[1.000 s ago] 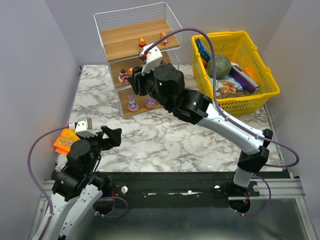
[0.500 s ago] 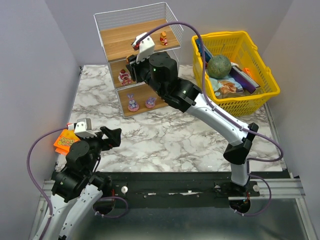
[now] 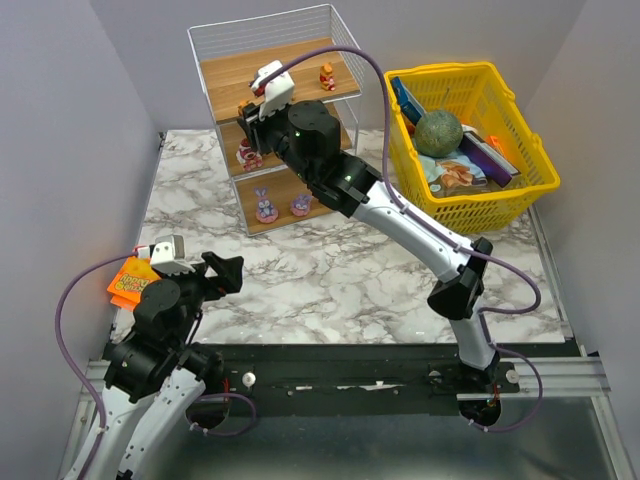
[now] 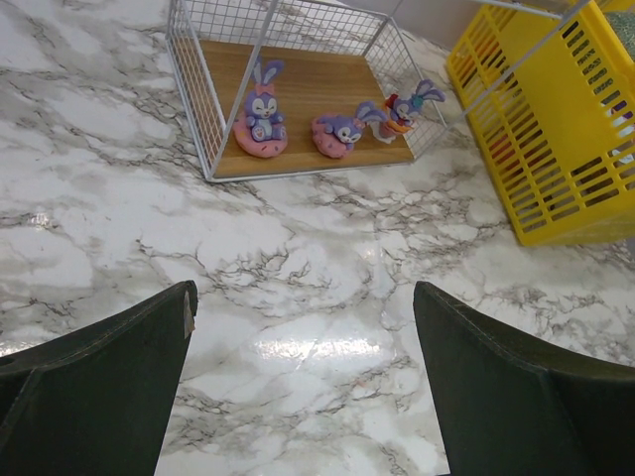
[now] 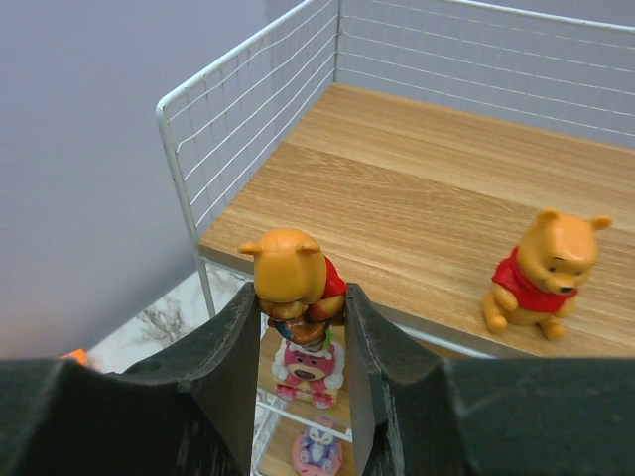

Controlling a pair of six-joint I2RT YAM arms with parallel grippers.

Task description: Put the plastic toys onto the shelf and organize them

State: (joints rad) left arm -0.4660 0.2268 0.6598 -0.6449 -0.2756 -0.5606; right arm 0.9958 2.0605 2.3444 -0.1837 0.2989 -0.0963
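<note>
The white wire shelf (image 3: 262, 30) with three wooden boards stands at the back left. My right gripper (image 5: 303, 327) is shut on an orange-yellow bear figurine (image 5: 291, 280) and holds it just over the front left edge of the top board (image 5: 417, 188); it also shows in the top view (image 3: 247, 107). Another orange bear (image 5: 543, 270) stands on the top board (image 3: 326, 76). A red-pink bear (image 5: 302, 367) sits on the middle board. Purple bunny figurines (image 4: 264, 117) (image 4: 342, 129) (image 4: 402, 107) sit on the bottom board. My left gripper (image 4: 303, 377) is open and empty over the marble table.
A yellow lattice basket (image 3: 520, 190) with a green ball (image 3: 438, 132) and packets stands at the back right. A flat orange packet (image 3: 125, 284) lies at the left beside my left arm. Grey walls close in the left and right sides.
My right gripper has moved left with the orange bear, to the top board's front left edge. The left arm has not moved.
</note>
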